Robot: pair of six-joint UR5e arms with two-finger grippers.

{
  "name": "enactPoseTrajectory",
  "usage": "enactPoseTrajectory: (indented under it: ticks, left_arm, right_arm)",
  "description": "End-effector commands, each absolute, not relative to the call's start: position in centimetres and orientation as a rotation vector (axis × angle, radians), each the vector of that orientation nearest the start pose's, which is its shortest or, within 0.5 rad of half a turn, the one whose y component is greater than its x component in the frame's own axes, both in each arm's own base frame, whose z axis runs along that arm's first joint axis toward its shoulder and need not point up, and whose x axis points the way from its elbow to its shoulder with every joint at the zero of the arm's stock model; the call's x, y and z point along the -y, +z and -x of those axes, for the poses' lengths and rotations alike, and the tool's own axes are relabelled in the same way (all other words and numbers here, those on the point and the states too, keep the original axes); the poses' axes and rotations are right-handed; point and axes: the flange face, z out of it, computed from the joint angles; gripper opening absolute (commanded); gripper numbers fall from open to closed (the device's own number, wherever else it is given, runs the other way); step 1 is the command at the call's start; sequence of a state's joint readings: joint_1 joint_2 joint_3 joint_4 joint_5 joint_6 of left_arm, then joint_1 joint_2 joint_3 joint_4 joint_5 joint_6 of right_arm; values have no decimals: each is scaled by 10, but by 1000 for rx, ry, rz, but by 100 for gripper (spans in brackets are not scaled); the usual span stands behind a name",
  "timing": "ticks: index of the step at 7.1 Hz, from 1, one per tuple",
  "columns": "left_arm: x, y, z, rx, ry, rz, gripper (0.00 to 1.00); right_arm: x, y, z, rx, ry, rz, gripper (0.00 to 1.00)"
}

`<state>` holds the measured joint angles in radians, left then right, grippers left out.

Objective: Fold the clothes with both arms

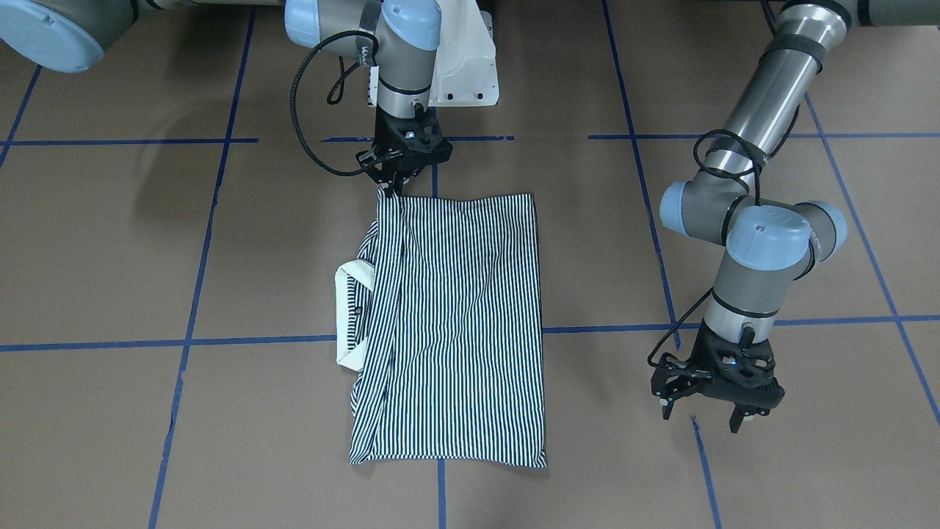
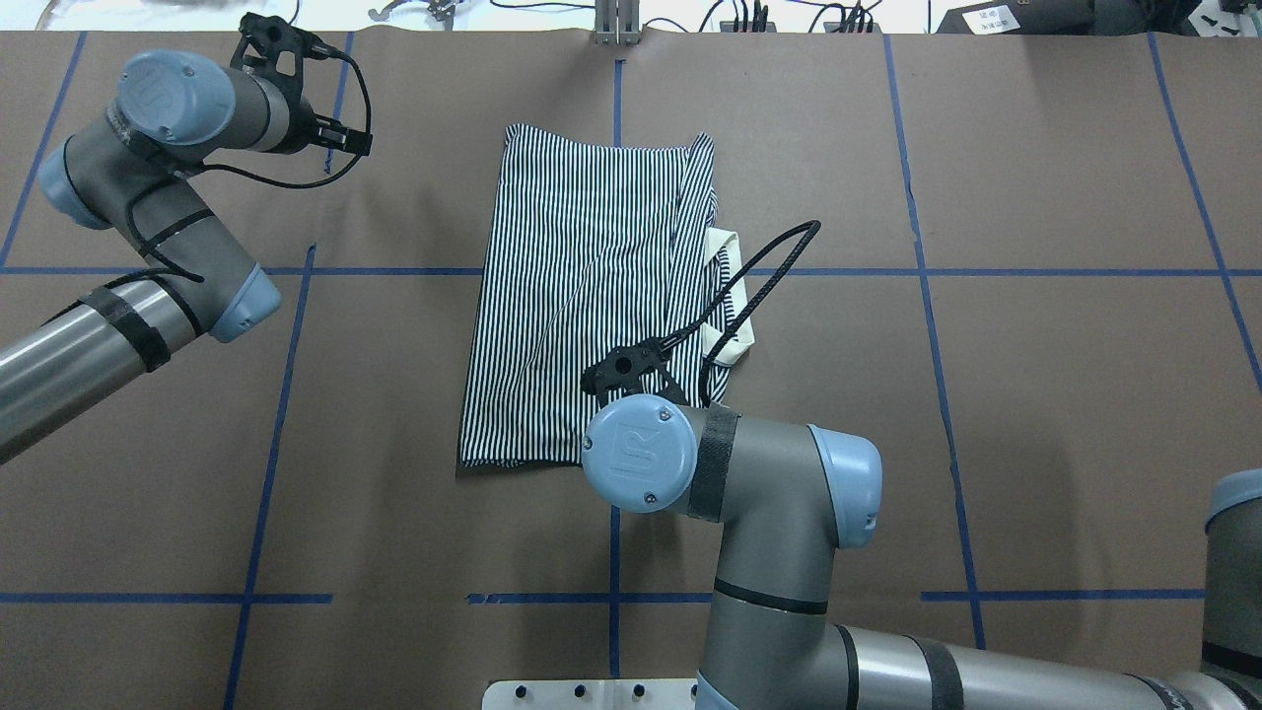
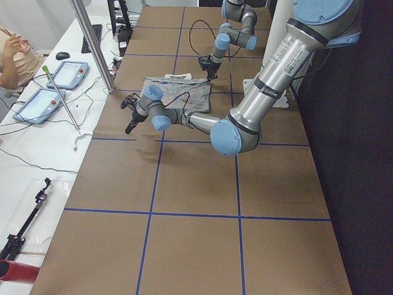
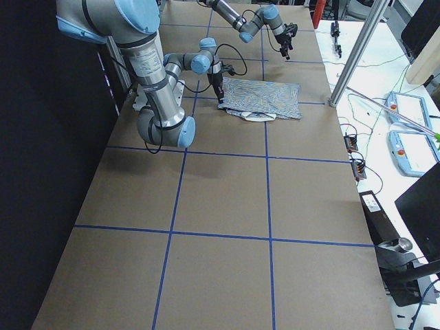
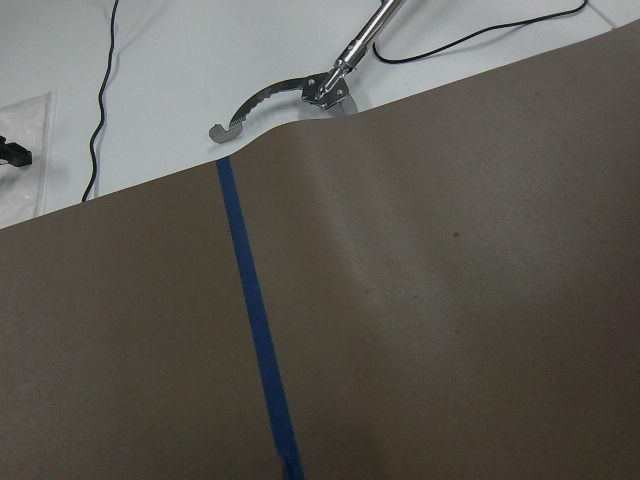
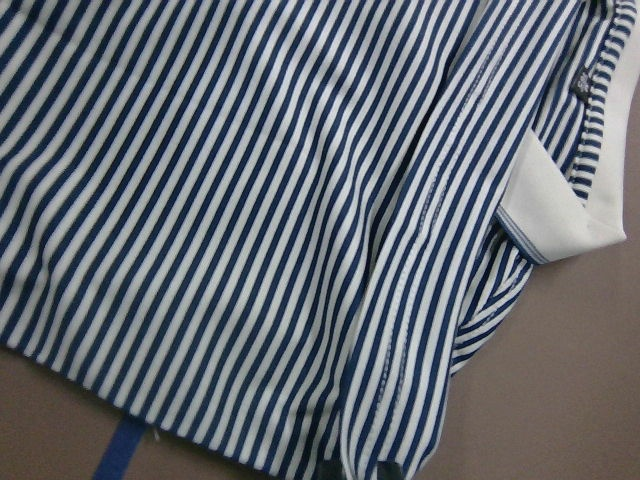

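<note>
Two arms work at a table (image 1: pixel 110 242) covered in brown paper and gridded with blue tape lines (image 1: pixel 196 294).

Nearest the robot, the white pedestal base (image 1: pixel 463 66) sits at the table's edge. Just beyond it, the right arm (image 2: pixel 749 473) bends down over the robot-side edge of the polo shirt (image 1: pixel 463 316). The right gripper (image 1: pixel 389 185) points straight down. Its fingers are drawn together on the shirt's near corner on the robot's right, and the cloth rises in a small peak to meet them. The right wrist view shows striped cloth, a seamed fold and part of the collar.

At mid-table the shirt lies flat, folded into a long rectangle with its navy-and-white stripes running from near to far. One side is folded inward along the robot's right. The cream collar (image 1: pixel 343 323) juts out from that side onto the bare paper, with a dark label (image 1: pixel 358 311) beside it.

Farther out, on the robot's left and well apart from the shirt, the left arm (image 1: pixel 764 95) reaches toward the far edge. The left gripper (image 1: pixel 700 419) hangs over bare paper with its fingers spread wide.

Farthest, the left wrist view shows the paper's far edge, with a metal tool (image 5: pixel 300 90) and thin cables on a white surface beyond it.
</note>
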<state>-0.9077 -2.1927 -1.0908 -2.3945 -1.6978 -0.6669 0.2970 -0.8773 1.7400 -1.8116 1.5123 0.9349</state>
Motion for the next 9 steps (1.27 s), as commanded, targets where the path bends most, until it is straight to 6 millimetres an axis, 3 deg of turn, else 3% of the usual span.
enactPoseTrajectory:
  ticks: [1, 3, 5, 7, 8, 9]
  left_arm:
    - [683, 427, -384, -688, 59, -685, 100]
    - [682, 427, -384, -688, 59, -685, 100]
    - [682, 426, -385, -691, 62, -686, 100]
    - [682, 425, -385, -690, 61, -687, 100]
    - [682, 425, -385, -691, 62, -686, 100]
    - [682, 424, -385, -692, 62, -687, 100]
  right_arm:
    - [334, 228, 577, 516, -305, -342, 0]
    - [319, 248, 541, 530, -301, -346, 0]
    - [289, 278, 545, 481, -303, -373, 0]
    - [276, 276, 551, 504, -239, -348, 99]
    - [280, 265, 543, 528, -223, -357, 100]
    - [303, 257, 530, 536, -192, -370, 100]
